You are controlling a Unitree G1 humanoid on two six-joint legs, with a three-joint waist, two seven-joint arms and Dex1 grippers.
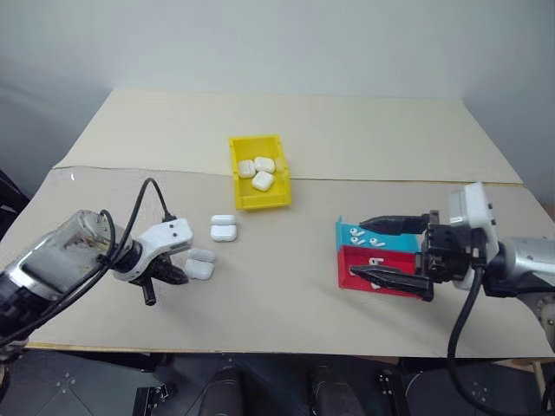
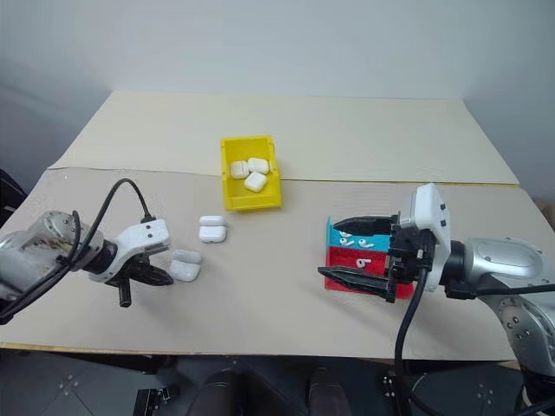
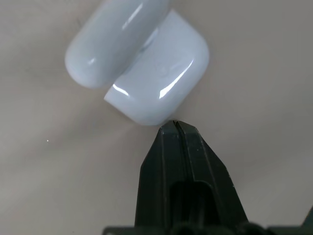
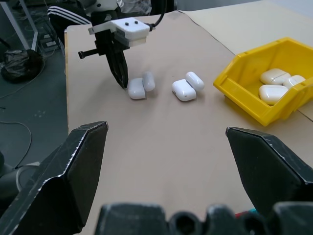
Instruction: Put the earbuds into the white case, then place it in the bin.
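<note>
Left gripper (image 1: 173, 276) clenched, tips at open white case (image 1: 200, 265), lower left; right gripper (image 1: 392, 253) released wide over trays

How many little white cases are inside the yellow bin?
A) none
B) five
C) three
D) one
C: three small glossy white rounded cases lie together inside the bright yellow plastic bin, while the other white cases sit out on the table.
</note>
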